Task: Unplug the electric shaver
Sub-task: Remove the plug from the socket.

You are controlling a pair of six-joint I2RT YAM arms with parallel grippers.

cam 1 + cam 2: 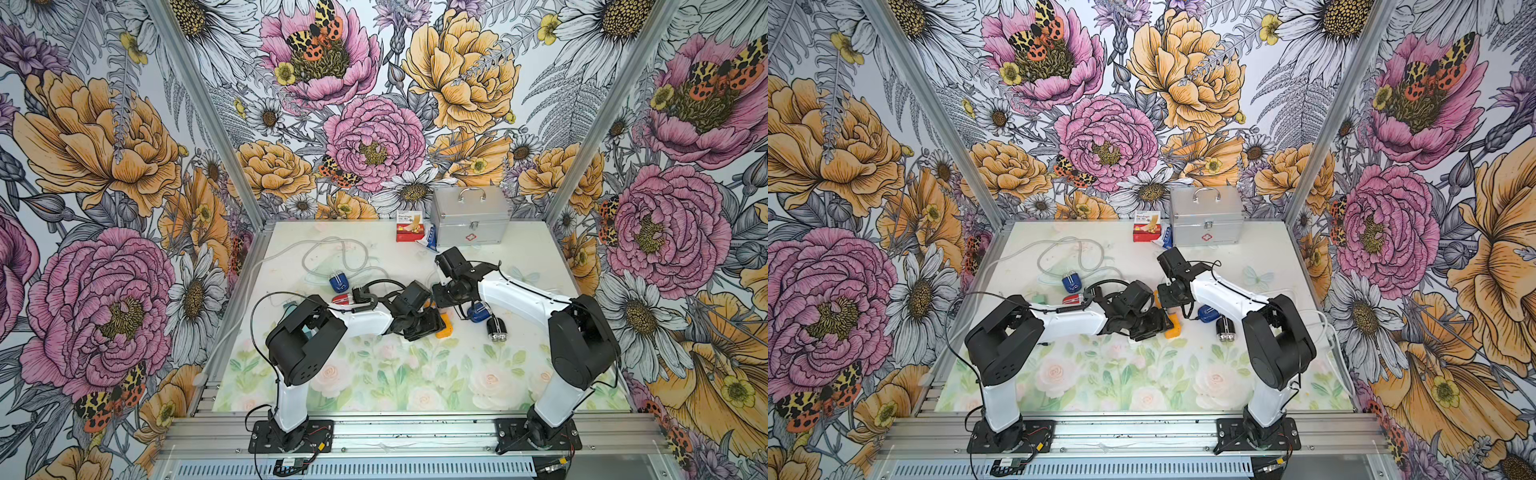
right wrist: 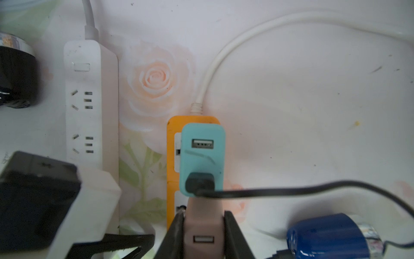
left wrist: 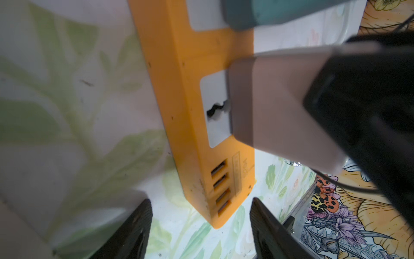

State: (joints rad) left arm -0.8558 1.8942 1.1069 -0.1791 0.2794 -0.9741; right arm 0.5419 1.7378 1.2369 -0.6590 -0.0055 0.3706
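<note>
While pink plastic plug block (image 2: pixel 201 208) sits against orange plastic power strip (image 3: pixel 192 89), unplugging looks unfinished. Right hand (image 2: pixel 202 226) pinching pink block. Left hand (image 3: pixel 200 205) spread about strip's USB end. Black electric shaver with silver heads (image 1: pixel 497 329) lies on table (image 1: pixel 374 374) near strip, toward right arm. Left: pull block clear. Pins' seating: cannot tell.
</note>
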